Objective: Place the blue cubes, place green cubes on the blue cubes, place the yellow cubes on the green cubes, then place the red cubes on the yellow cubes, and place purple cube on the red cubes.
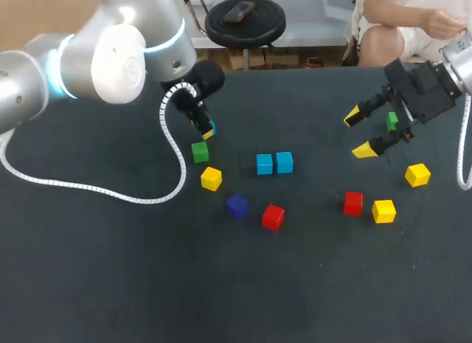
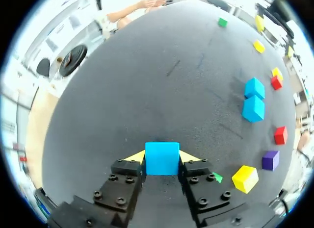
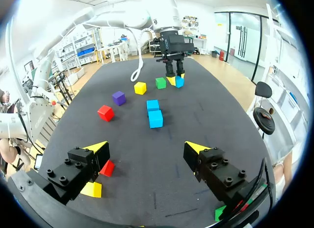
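Left gripper (image 2: 162, 156) fingers clamping blue cube (image 2: 162, 163), hanging upper left of centre in head view. Right gripper (image 1: 359, 133) fingers standing wide, gripping nothing, upper right. Judging blue-laying step running; next move calling for lowering cube beside blue pair (image 1: 274, 163) at frame centre, squaring edges. Matte dark table (image 1: 110, 284) carrying purple cube (image 1: 237, 206), red cube (image 1: 273, 216) nearer, green cube (image 1: 200, 152) farther.

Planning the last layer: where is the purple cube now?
In the head view, the purple cube lies mid-table, between a yellow cube and a red cube.
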`<state>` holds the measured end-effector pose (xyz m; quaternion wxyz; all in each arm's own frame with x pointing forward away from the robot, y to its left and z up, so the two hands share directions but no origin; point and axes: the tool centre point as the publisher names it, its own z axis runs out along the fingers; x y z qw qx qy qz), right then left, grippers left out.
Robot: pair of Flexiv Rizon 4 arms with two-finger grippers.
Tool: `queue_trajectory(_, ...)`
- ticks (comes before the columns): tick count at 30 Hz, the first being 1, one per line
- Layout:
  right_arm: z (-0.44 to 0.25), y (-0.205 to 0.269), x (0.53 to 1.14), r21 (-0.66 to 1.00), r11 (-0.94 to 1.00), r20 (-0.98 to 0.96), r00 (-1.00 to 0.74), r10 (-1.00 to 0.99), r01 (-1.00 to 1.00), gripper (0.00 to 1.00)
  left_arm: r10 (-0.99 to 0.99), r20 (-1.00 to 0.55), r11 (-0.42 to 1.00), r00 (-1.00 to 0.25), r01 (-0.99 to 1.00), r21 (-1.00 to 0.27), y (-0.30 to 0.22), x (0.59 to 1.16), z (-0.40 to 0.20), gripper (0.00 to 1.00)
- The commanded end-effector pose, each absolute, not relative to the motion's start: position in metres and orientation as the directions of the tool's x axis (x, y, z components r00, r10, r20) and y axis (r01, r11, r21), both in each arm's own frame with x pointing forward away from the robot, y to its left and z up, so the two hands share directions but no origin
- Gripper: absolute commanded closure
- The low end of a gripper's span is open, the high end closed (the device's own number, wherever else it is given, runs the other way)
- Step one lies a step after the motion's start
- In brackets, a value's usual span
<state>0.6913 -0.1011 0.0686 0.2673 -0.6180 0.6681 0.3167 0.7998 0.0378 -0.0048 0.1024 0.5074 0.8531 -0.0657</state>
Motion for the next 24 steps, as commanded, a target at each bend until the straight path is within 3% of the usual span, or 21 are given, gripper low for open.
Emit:
queue_trajectory(1, 0.069, -0.101, 0.691, 0.092, 0.035, -0.75, -0.092, -0.655, -0.995, 0.0, 0.899, -0.276, 0.355, -0.34, 0.935, 0.006, 0.039, 0.802, 0.004, 1.0)
queue_trajectory(7, 0.069, -0.101, 0.691, 0.092, 0.035, -0.75, -0.092, -0.655, -0.995, 0.0, 0.944, -0.246, 0.227, -0.218, 0.974, 0.008, 0.037, 0.804, 0.01, 1.0)
queue_trajectory(24, 0.069, -0.101, 0.691, 0.092, 0.035, -0.75, -0.092, -0.655, -0.995, 0.0, 0.965, -0.205, 0.163, -0.161, 0.987, -0.008, 0.019, 0.765, 0.034, 1.0)
